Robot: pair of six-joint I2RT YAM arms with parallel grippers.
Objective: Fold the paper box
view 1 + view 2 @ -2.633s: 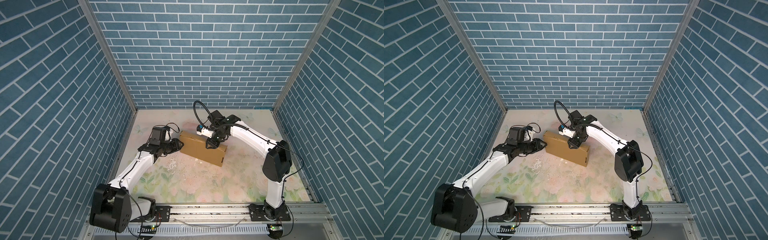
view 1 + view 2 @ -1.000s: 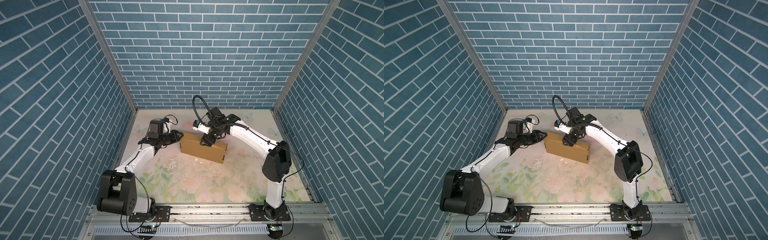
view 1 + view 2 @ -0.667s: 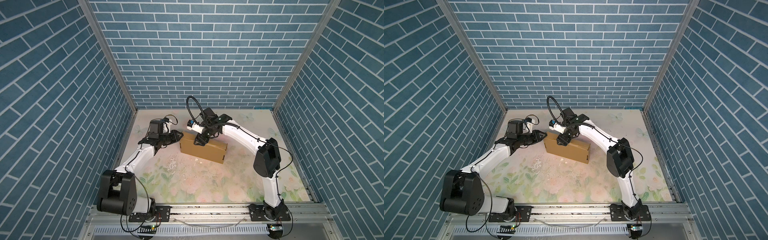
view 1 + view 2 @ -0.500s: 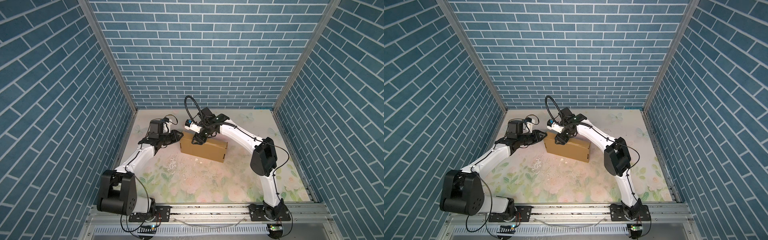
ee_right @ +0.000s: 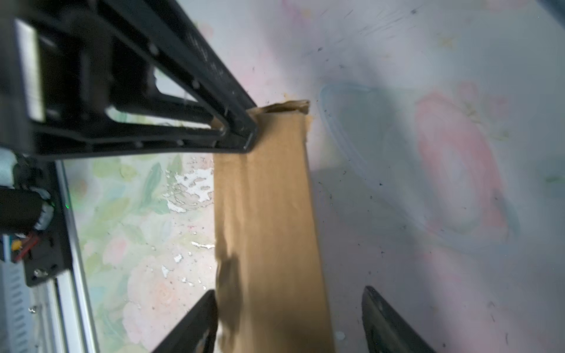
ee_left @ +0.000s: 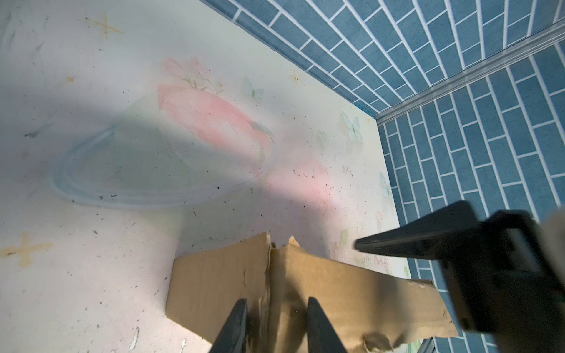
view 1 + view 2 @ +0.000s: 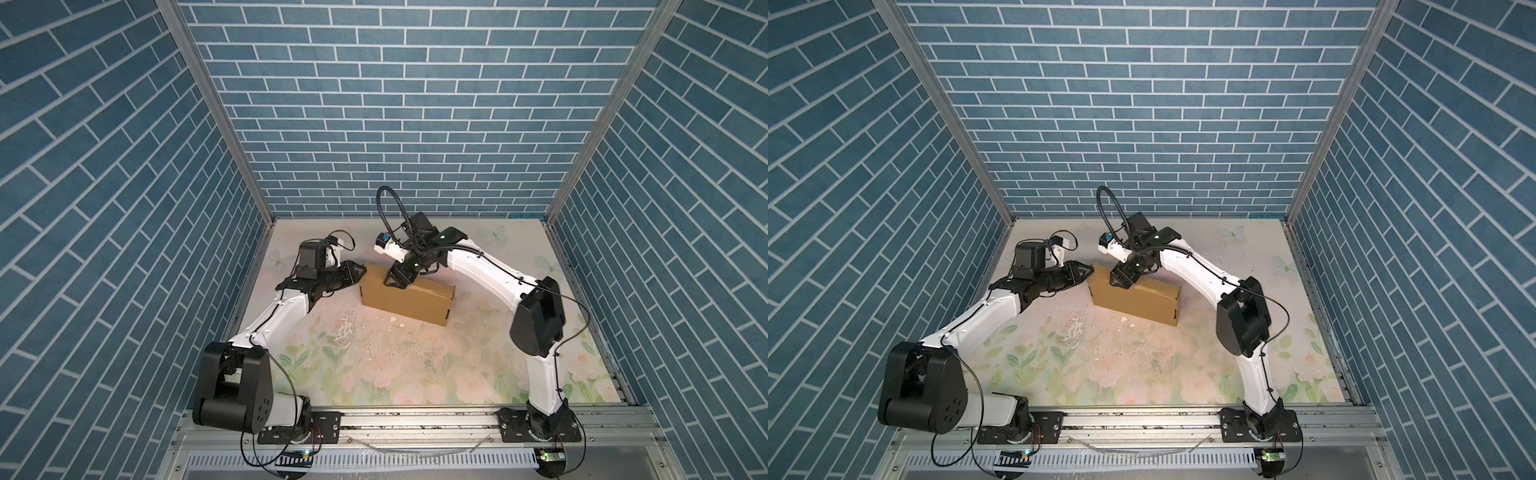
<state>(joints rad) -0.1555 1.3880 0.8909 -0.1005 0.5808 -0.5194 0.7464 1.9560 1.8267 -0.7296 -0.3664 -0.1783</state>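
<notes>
The paper box (image 7: 407,299) (image 7: 1133,305) is a tan cardboard box that stands closed on the floral table, its long side facing the front. At its left end my left gripper (image 7: 360,270) (image 7: 1086,270) (image 6: 276,321) is shut on the box's corner, with a finger on each side of the corner seam (image 6: 269,275). Over the top of the box near that same end, my right gripper (image 7: 397,280) (image 7: 1121,278) (image 5: 289,305) is open. One of its fingers (image 5: 204,308) touches the box's front edge; the opposite finger stands off the far side. A torn flap edge (image 5: 287,105) sticks out at the left end.
Blue brick walls (image 7: 374,124) close in the left, back and right of the table. A metal rail (image 7: 415,419) with both arm bases runs along the front. Small white scraps and chipped patches (image 7: 345,328) lie on the mat in front of the box.
My right gripper has slid left along the box's top toward the left end. Before that the box turned a little and shifted back. The left gripper has stayed at the corner.
</notes>
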